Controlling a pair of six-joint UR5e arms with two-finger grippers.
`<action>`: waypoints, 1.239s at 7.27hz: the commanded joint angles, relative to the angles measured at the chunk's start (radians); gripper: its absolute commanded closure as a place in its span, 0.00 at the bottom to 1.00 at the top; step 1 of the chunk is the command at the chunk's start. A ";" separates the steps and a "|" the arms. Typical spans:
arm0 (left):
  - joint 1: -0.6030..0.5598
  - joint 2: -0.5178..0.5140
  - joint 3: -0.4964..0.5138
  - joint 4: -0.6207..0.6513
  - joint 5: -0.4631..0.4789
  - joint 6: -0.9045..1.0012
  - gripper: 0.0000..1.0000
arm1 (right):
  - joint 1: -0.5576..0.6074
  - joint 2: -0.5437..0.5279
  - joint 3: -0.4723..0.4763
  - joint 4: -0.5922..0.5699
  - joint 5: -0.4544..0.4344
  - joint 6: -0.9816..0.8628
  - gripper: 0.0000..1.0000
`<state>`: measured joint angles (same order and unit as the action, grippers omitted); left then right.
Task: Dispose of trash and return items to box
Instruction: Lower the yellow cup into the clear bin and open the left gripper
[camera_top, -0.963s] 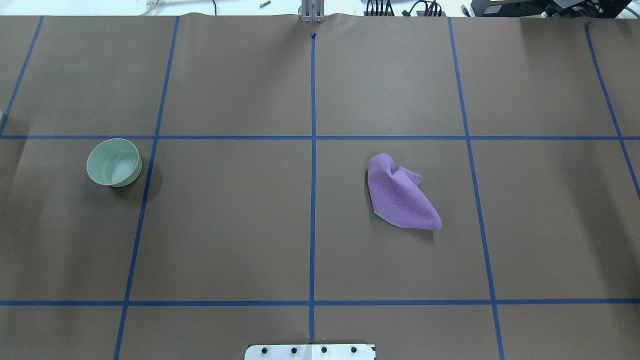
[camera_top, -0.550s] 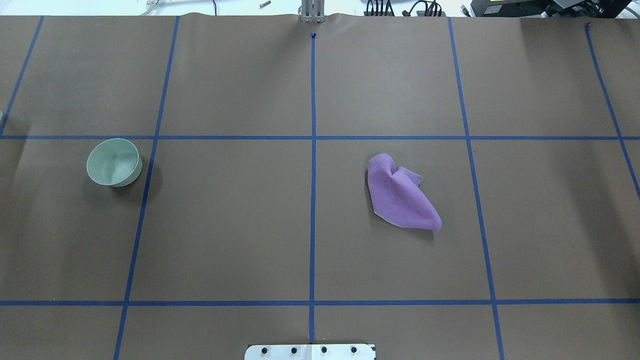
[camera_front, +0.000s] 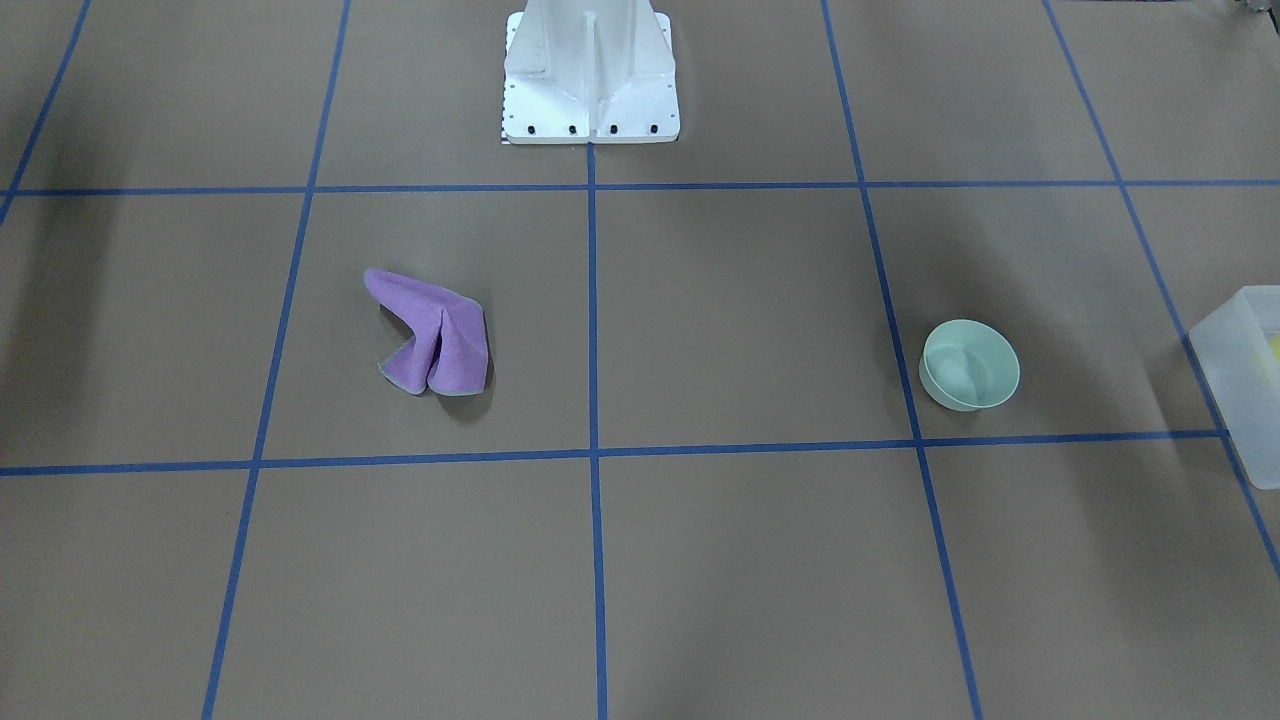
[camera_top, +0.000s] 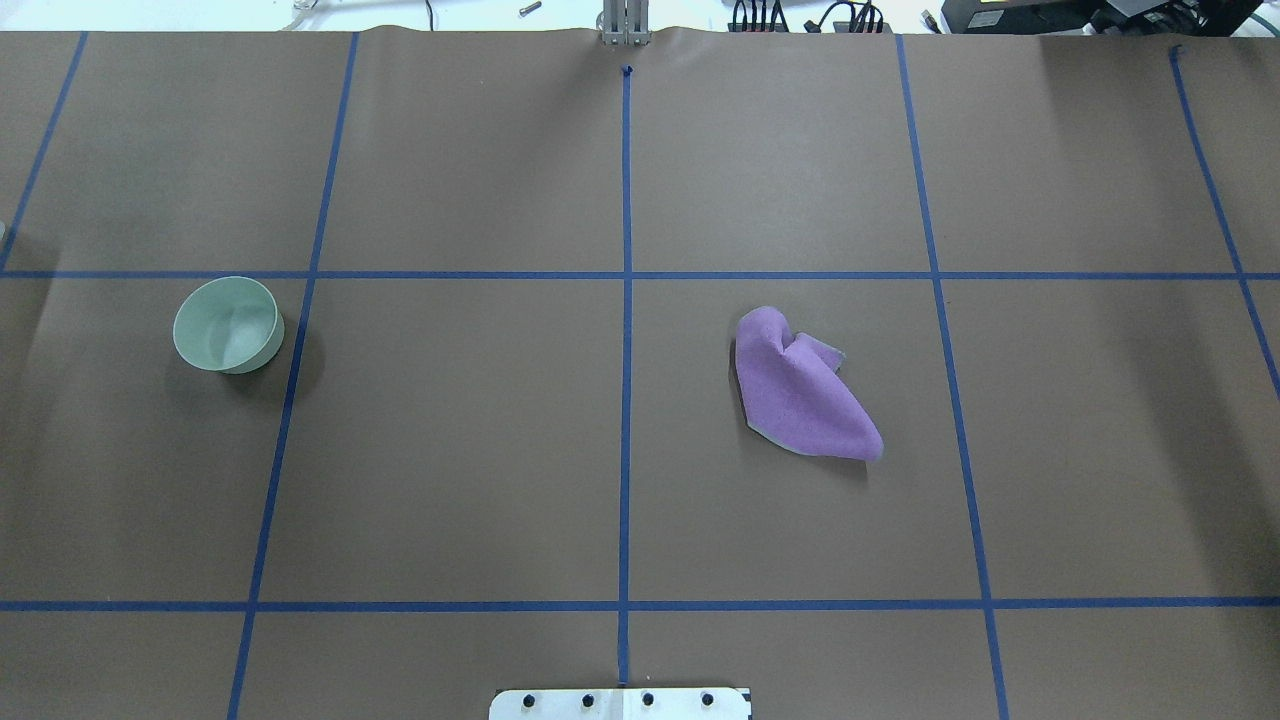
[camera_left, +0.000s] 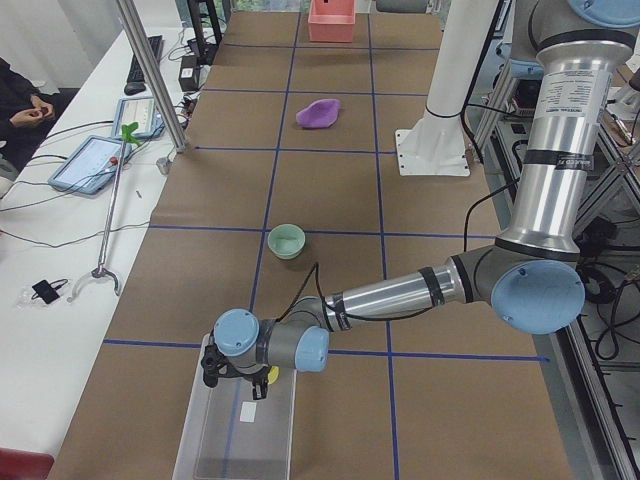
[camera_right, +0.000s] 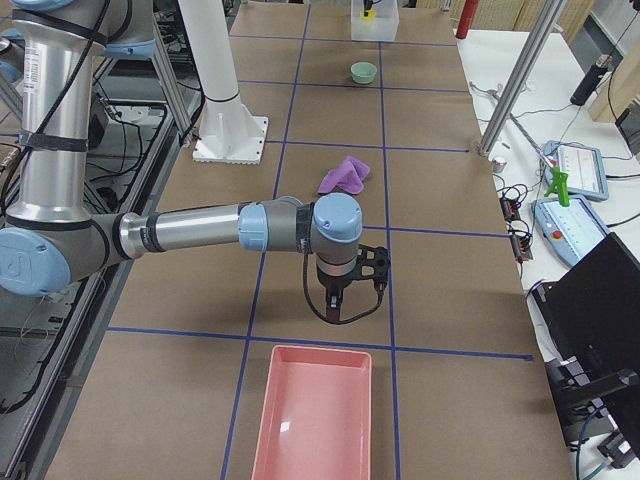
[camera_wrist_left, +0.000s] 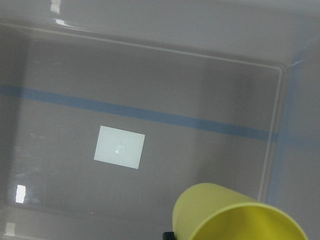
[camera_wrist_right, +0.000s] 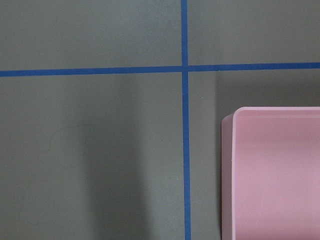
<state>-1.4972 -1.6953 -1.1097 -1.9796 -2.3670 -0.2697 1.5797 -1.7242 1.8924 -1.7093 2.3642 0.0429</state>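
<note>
Left gripper (camera_left: 245, 380): I hang it over one end of the box (camera_left: 195, 440). I cannot tell whether its jaws are pressed together or apart. The yellow cup (camera_wrist_left: 235, 215) is tilted close under my left wrist camera, above the box floor. The mint bowl (camera_top: 228, 324) stands upright on the table (camera_top: 450, 450), well apart from the box. Right gripper (camera_right: 345, 300): its jaws are wide open; it hangs over the table just beside the pink tray (camera_right: 312, 420). The purple cloth (camera_top: 800, 395) lies crumpled near the table's middle.
</note>
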 joint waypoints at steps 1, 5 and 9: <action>0.000 0.022 0.002 -0.043 0.000 0.003 0.02 | -0.003 0.000 0.004 -0.001 0.001 0.000 0.00; -0.067 0.049 -0.224 0.058 -0.008 0.001 0.02 | -0.003 0.000 0.010 -0.004 0.001 0.000 0.00; -0.035 -0.002 -0.492 0.294 -0.037 -0.246 0.01 | -0.038 0.021 0.019 -0.001 0.015 0.055 0.00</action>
<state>-1.5536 -1.6663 -1.5604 -1.6942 -2.3870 -0.3697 1.5679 -1.7182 1.9047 -1.7133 2.3694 0.0571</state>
